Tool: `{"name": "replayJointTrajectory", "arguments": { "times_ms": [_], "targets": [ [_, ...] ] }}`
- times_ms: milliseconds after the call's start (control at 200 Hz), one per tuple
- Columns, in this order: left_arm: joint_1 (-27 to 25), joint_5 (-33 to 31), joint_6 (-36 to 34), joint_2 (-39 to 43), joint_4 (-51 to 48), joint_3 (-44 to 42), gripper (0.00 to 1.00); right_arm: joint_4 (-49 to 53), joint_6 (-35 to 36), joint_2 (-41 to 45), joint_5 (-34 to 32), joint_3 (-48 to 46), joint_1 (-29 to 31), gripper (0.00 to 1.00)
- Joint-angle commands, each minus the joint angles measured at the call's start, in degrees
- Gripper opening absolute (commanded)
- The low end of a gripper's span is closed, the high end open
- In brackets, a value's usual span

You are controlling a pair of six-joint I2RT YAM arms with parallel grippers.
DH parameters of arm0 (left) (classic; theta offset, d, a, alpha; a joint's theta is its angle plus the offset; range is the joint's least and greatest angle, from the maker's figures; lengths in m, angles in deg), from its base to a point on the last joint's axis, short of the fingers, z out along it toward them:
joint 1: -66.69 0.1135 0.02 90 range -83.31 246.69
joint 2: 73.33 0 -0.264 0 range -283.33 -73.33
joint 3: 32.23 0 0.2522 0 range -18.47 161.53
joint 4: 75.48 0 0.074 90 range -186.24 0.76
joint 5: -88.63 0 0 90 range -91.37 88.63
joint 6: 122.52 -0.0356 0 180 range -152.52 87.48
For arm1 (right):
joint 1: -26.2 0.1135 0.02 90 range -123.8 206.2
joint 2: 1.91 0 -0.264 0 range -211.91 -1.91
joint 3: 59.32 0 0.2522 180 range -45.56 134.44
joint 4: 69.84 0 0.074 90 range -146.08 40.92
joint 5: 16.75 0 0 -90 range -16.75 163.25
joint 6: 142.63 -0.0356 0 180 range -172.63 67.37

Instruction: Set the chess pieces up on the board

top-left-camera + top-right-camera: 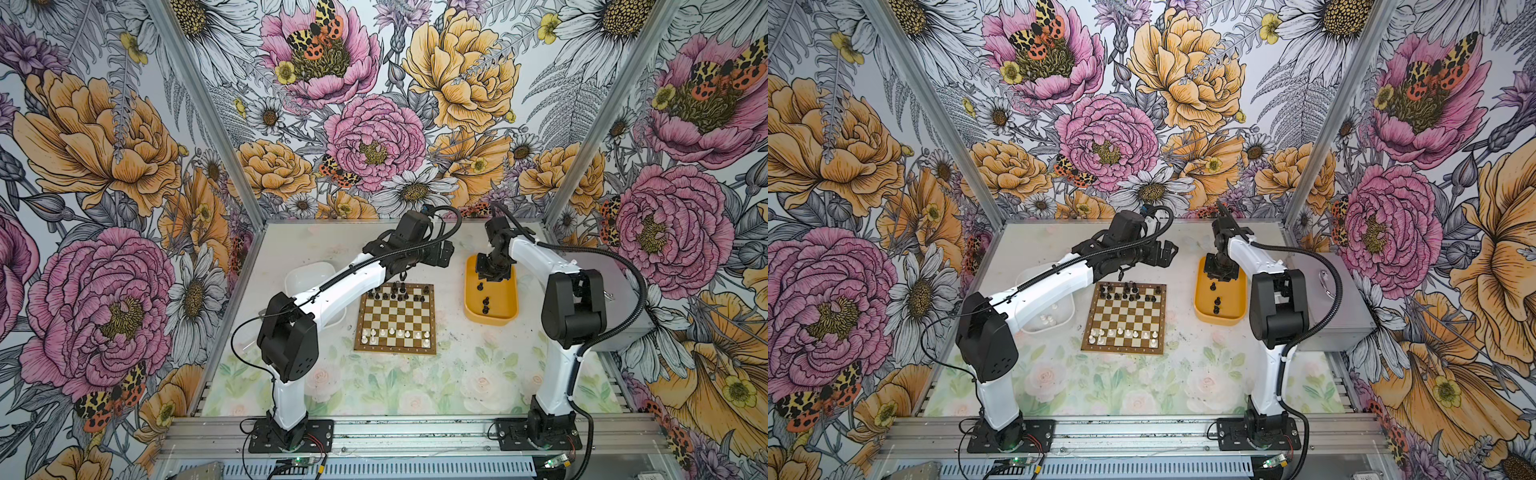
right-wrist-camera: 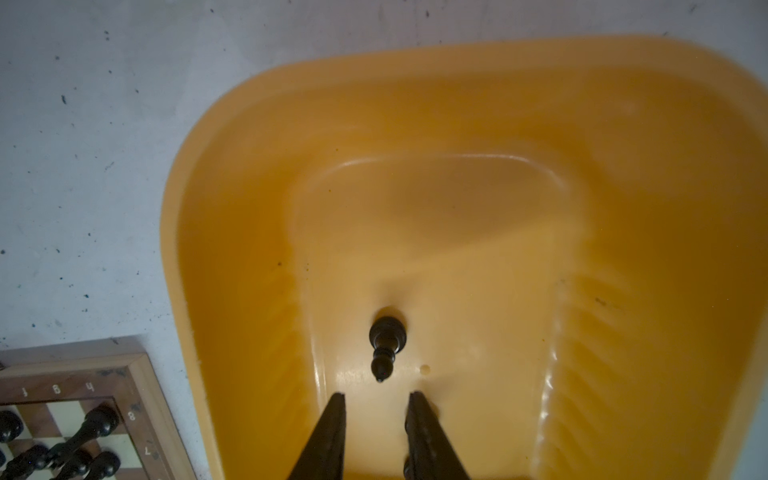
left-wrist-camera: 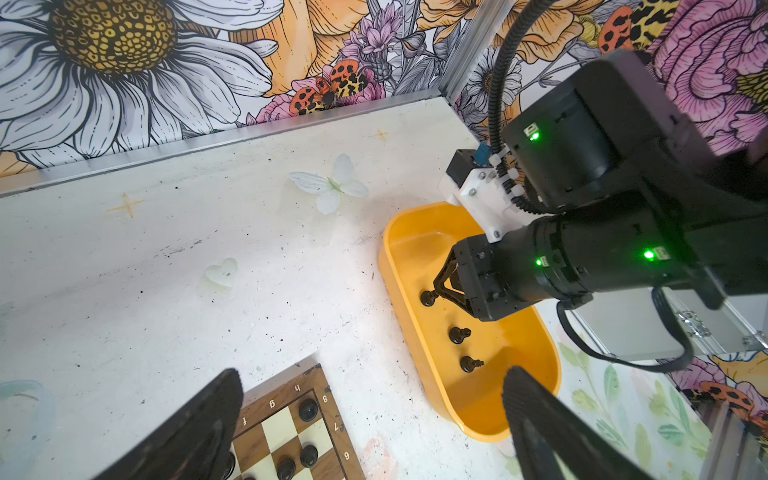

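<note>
The right pincer (image 2: pixel 377 397) hangs low inside the yellow tray (image 2: pixel 187 249). Its two fingers are a little apart, and nothing is between them. A black chess piece (image 2: pixel 384 345) sits on the tray floor just past the fingertips. Its pointy top is turned toward them. In the right wrist view it does not touch them. There is bare floor all around this piece, and the tray walls are well away from it.

Two spare black pieces (image 3: pixel 459 334) lie farther along the tray, near each other. The tray sits to the right of the board (image 1: pixel 398 319), with a strip of bare tabletop (image 1: pixel 451 303) between them.

On the board, black pieces (image 1: pixel 390 293) stand in the far rows and white pieces (image 1: pixel 395 334) stand in the near rows. The middle squares are bare.

The left pincer (image 3: pixel 374 374) is spread wide and holds nothing. It hovers over the far edge of the board.
</note>
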Motion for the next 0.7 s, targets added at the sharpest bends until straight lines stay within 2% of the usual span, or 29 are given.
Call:
{"name": "replayJointTrajectory", "arguments": {
  "times_ms": [0, 696],
  "targets": [
    [-0.1, 0.3, -0.2, 0.5, -0.1, -0.3, 0.99, -1.1, 0.5, -1.4, -0.1, -0.5, -0.2, 0.28],
    [1.2, 0.1, -1.0, 2.3, -0.3, -1.8, 0.99, -1.3, 0.6, -4.4, -0.4, 0.4, -0.3, 0.26]
  ]
}}
